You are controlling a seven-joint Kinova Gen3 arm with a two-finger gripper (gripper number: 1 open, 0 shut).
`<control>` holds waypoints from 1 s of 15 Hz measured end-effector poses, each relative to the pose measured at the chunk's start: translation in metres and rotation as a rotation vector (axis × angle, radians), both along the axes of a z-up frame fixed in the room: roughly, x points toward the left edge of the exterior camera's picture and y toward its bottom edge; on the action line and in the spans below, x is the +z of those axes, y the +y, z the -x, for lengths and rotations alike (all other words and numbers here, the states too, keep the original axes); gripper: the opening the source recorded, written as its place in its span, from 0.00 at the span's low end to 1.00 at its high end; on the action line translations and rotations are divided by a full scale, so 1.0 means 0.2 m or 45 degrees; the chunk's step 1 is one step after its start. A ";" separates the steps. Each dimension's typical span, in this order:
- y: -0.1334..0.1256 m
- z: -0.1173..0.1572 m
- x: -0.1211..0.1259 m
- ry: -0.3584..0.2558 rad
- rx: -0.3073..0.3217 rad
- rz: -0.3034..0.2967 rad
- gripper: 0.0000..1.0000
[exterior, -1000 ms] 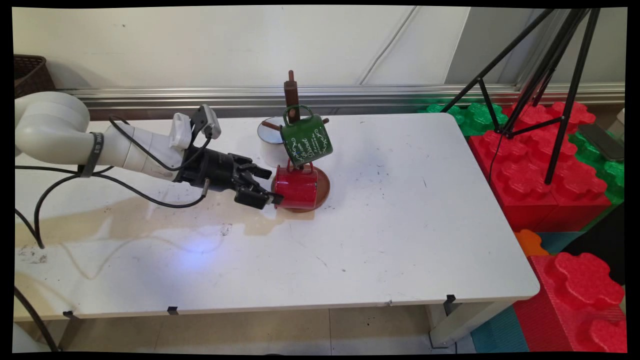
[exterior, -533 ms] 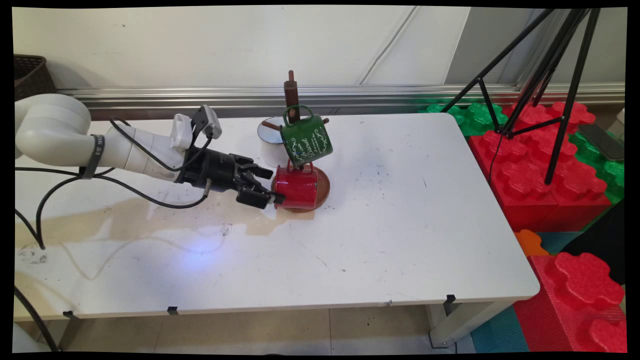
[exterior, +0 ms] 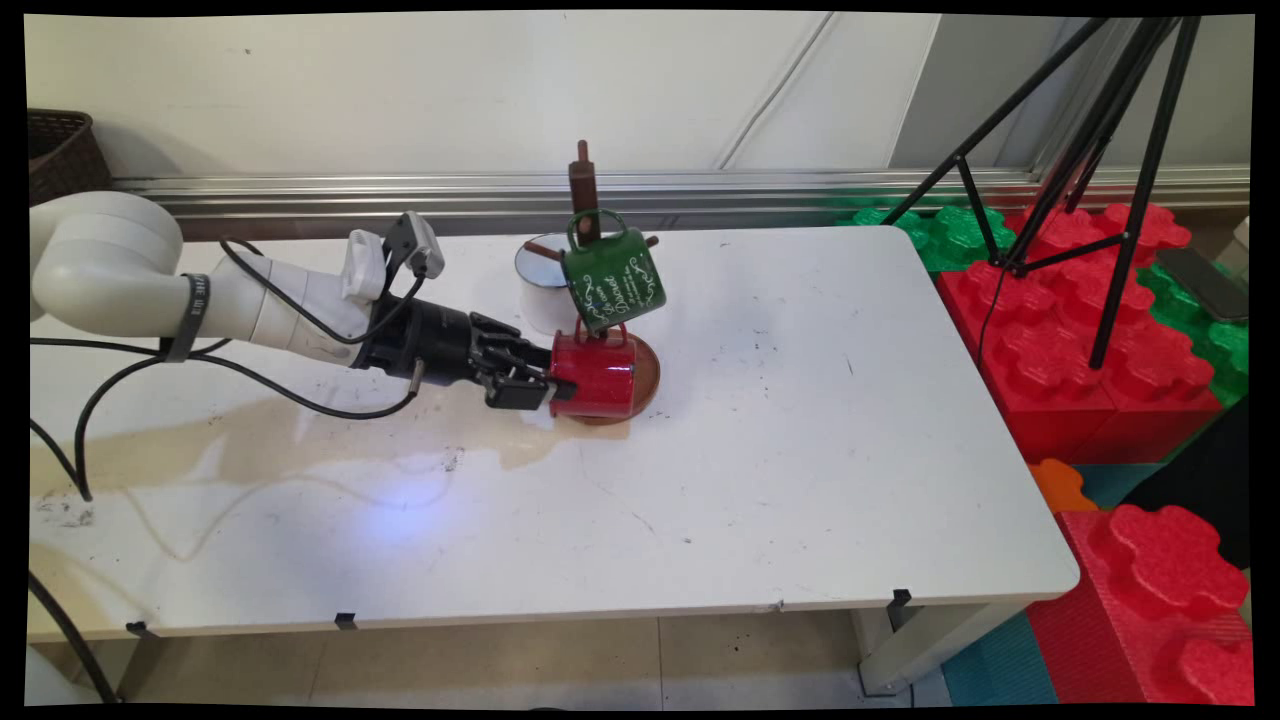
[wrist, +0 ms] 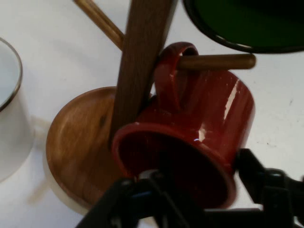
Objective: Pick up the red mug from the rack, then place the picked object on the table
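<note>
A white rectangular table (exterior: pixel 800 480) with rounded corners carries everything here; its top is scuffed, with small dark specks and a pale brownish stain across its left part. Toward the far edge, left of the middle, stands a brown wooden mug stand (exterior: pixel 583 190) on a round wooden base (wrist: pixel 78 142), its upright post rising from the table. Just beside the base on its far left side, a white enamel mug with a dark rim (exterior: pixel 538 290) stands upright on the tabletop. Small black clips sit along the near edge.
</note>
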State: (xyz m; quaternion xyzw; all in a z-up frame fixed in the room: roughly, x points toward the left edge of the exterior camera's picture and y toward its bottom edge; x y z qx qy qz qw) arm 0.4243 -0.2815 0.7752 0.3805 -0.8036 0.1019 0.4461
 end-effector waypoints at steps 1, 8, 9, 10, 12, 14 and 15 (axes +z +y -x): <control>0.00 0.00 0.00 0.001 0.000 0.000 0.00; 0.02 -0.01 0.00 -0.002 -0.017 -0.003 0.00; 0.02 -0.01 0.01 -0.002 -0.021 -0.004 0.00; 0.03 -0.01 0.01 -0.002 -0.025 -0.005 0.00; 0.04 -0.02 0.01 -0.001 -0.032 -0.006 0.00; 0.04 -0.02 0.02 0.000 -0.037 -0.006 0.00; 0.05 -0.02 0.02 0.000 -0.039 -0.006 0.00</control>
